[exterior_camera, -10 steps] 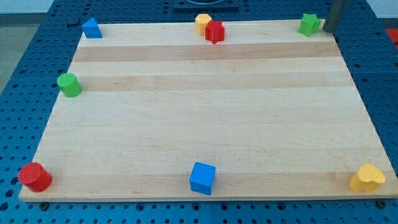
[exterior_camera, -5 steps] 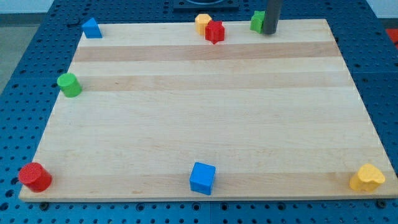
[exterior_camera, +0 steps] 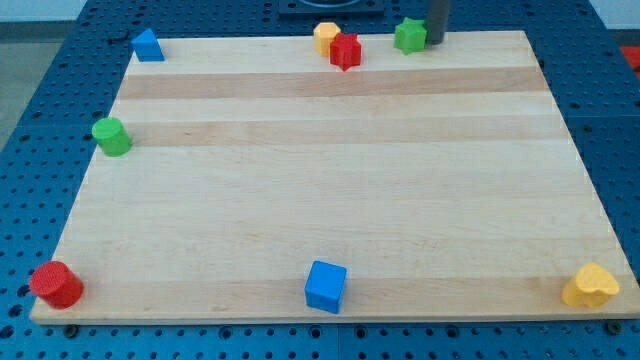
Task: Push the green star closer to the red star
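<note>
Where green star (exterior_camera: pixel 409 35) sits, my tip (exterior_camera: pixel 437 40) beside

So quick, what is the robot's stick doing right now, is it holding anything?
My tip: holding nothing, since it has no jaws; it sits right beside the green star, on the view's right, with the red star further left.

Rod upright at the view's top edge

Only the lower stretch of the straight dark rod shows, cut off by the frame above and standing vertical. My tip (exterior_camera: pixel 436 42) rests down at table height, right of centre along the view's top, just beside the green star (exterior_camera: pixel 409 35) on its right side.
</note>
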### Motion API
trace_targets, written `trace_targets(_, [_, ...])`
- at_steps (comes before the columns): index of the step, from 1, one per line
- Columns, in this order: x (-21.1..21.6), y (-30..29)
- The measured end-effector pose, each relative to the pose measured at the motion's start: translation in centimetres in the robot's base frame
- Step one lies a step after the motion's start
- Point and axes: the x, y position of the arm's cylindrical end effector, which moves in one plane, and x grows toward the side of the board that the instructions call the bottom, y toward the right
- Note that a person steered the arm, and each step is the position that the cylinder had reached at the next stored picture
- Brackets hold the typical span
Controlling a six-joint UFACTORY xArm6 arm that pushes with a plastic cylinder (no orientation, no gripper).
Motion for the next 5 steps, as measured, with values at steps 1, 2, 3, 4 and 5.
trace_targets(1, [0.0, -2.5])
trace_targets(2, [0.0, -4.7])
trace_targets(3, [0.1, -5.8])
trace_targets(4, [0.4, -6.2])
trace_targets(5, [2.1, -3.5])
